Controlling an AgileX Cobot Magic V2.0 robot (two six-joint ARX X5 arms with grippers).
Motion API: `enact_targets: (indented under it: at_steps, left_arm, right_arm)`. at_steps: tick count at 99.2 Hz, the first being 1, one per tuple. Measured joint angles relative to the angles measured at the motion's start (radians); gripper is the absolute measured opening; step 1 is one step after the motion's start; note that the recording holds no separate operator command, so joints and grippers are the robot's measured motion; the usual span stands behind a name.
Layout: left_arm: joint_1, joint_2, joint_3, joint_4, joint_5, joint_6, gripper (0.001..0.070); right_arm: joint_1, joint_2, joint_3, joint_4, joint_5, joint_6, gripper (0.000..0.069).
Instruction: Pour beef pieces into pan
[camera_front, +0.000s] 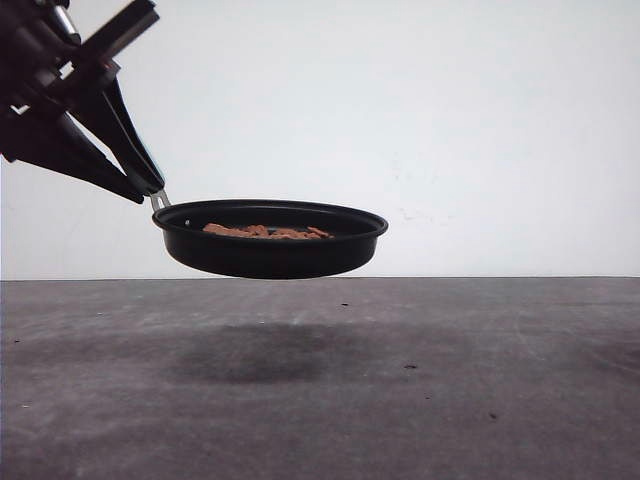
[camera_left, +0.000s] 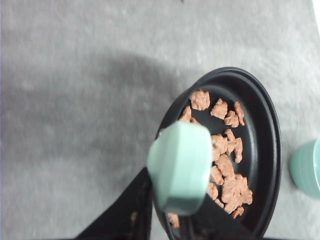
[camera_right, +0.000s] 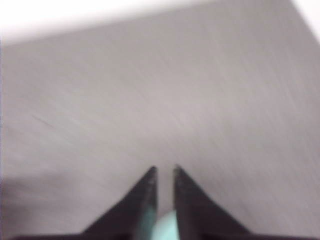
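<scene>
The black pan (camera_front: 270, 255) hangs level in the air above the table, with beef pieces (camera_front: 265, 231) lying across its bottom. My left gripper (camera_front: 150, 190) holds it from the upper left. In the left wrist view the gripper (camera_left: 172, 215) is shut on the pan's mint-green handle (camera_left: 180, 165), and the beef pieces (camera_left: 227, 175) lie scattered inside the black rim (camera_left: 272, 145). My right gripper (camera_right: 164, 171) hovers over bare table in a blurred view. Its fingers are almost together, with a pale green edge in the bowl's colour pinched between them near their base.
A teal-green bowl (camera_left: 307, 167) shows at the edge of the left wrist view, just beyond the pan's rim. The grey table (camera_front: 450, 380) carries the pan's shadow (camera_front: 255, 352) and a few dark specks. A white wall stands behind.
</scene>
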Motion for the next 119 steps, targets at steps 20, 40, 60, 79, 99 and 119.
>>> enact_targets:
  at_steps: [20,40,60,79,99,119]
  left_arm:
    - [0.007,0.12,0.0,0.009,-0.008,-0.001,0.0039]
    - [0.01,0.246,0.0,0.038,-0.007,-0.002,0.0039]
    - [0.012,0.279,0.0,0.072,-0.002,-0.004,0.0039]
    - [0.014,0.279,0.0,0.075,-0.003,-0.026,0.0299]
    - [0.036,0.272,0.0,0.06,0.0,-0.051,0.0688]
    - [0.075,0.098,0.0,-0.031,-0.101,-0.041,0.0692]
  right_arm:
    - [0.125,-0.185,0.001,-0.031,0.001,0.01,0.0011]
    - [0.151,-0.285,0.001,-0.119,0.007,0.011,0.001]
    - [0.151,-0.335,0.001,-0.165,0.011,0.01,0.001]
    - [0.151,-0.333,0.001,-0.188,0.01,0.009,0.001]
    - [0.151,-0.333,0.001,-0.177,0.009,0.009,0.001]
    - [0.151,-0.333,0.001,-0.169,0.008,0.007,0.001]
